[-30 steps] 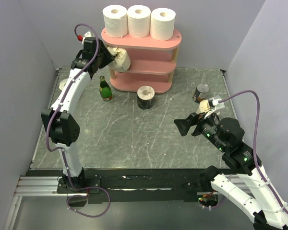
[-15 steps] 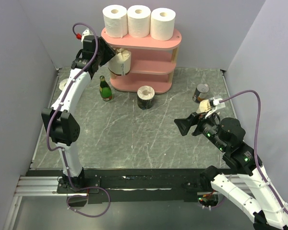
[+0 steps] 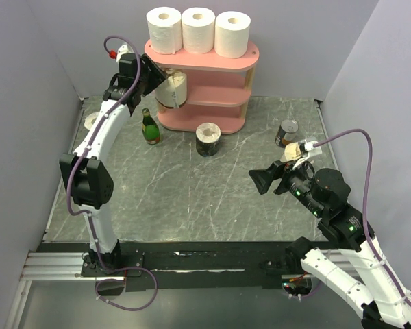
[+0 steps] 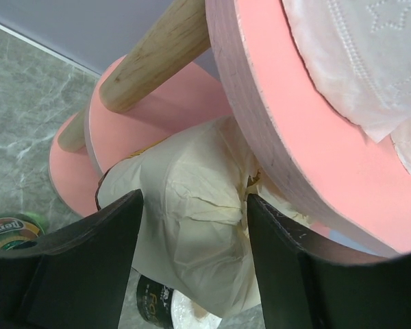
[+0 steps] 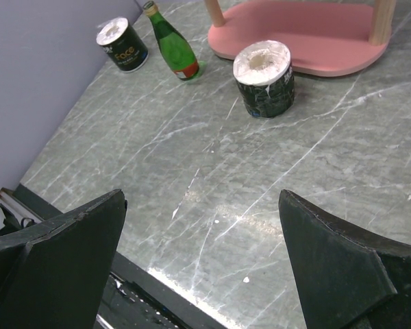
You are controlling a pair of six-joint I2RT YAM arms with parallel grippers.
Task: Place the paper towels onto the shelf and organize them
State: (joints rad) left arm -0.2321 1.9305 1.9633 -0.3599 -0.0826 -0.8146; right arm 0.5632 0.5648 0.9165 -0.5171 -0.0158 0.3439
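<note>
Watching from the side, my worry starts with the pink shelf (image 3: 212,66). The left arm (image 3: 99,137) reaches in at the shelf's left end, tucked under the top board (image 4: 274,110). Any lift or sideways swing on the way out could bump that board or the wooden post (image 4: 151,62). That would shake the three white paper towel rolls (image 3: 198,29) standing in a row on top.

The left gripper (image 4: 195,202) straddles a cream paper towel roll (image 3: 172,89) at the left end of the middle tier (image 3: 216,101). Its fingers sit either side of the wrapper, and I cannot tell whether they press it or stand just clear. The roll looks close to that tier's rim, so a finger dragging on the loose paper could tip it off. It would drop towards the green glass bottle (image 3: 149,127) standing below.

Room is tight up there, with the left wall (image 3: 20,103) close by, the board above and the post alongside. A straight pull back along the arm's own line looks safest to me.

The surface (image 3: 192,199) is wide open in the middle, where the right gripper (image 3: 263,181) hangs with fingers spread wide, holding nothing. A dark-banded roll (image 3: 208,139) stands just in front of the bottom tier. A second dark-banded roll (image 5: 122,45) waits near the left wall beyond the bottle. The small metal can (image 3: 286,132) sits well apart, towards the right wall.
</note>
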